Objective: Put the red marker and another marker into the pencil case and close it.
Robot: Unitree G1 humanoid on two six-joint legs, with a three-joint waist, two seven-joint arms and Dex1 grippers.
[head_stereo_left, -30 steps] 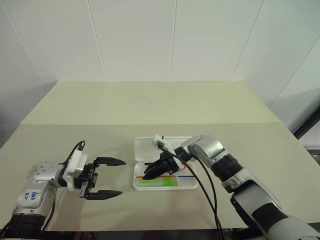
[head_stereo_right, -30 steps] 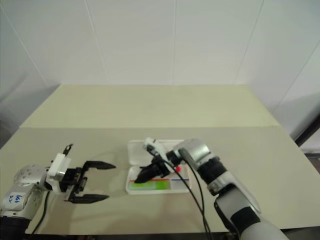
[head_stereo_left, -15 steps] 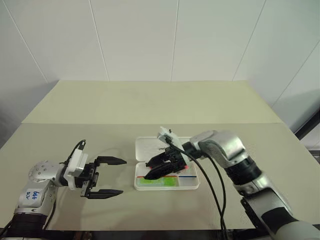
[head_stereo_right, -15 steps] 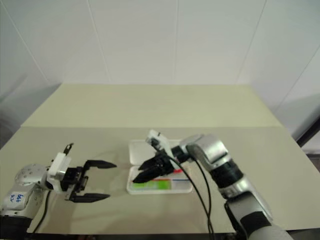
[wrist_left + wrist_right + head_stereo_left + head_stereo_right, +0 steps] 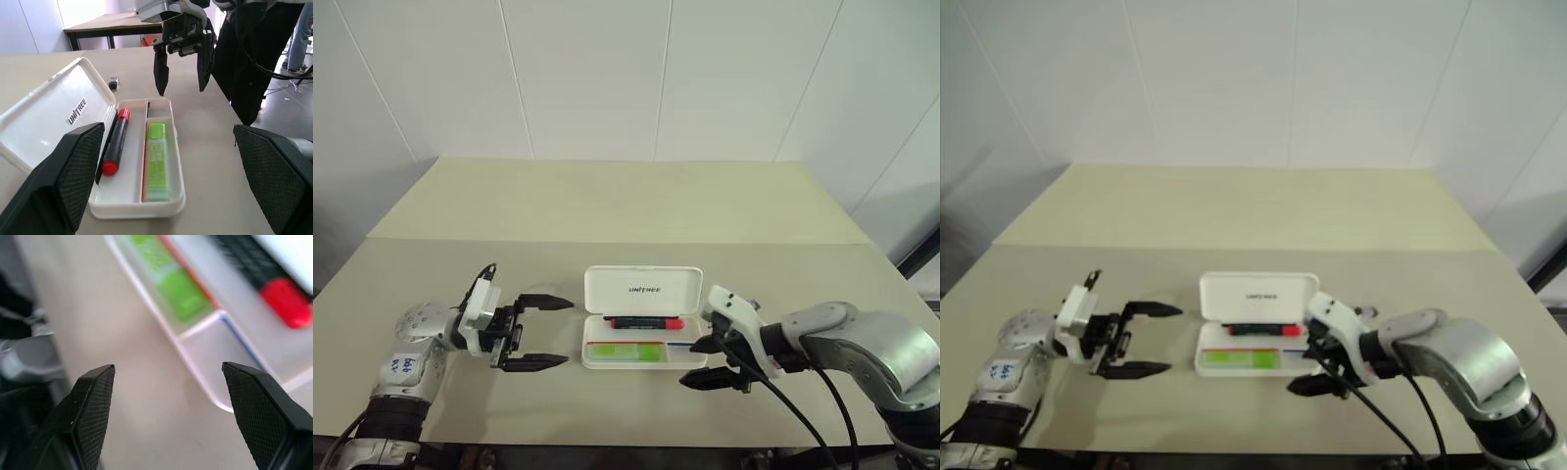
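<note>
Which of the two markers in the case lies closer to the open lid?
The red marker, lying right beside the raised lid; the green highlighter sits in the pencil case's front compartment, beyond the striped divider.

Open case (image 5: 1255, 323) on counter (image 5: 1234, 211), red marker (image 5: 1260, 331) and green marker (image 5: 1241, 358) inside, between spread left tool (image 5: 1144, 340) and spread right tool (image 5: 1312, 364).

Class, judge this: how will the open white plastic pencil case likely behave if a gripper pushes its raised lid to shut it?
The white hard plastic pencil case looks rigid, so its lid should swing on the hinge rather than bend. It seems light and sits on a smooth beige table, so it may slide backward instead of closing.
</note>
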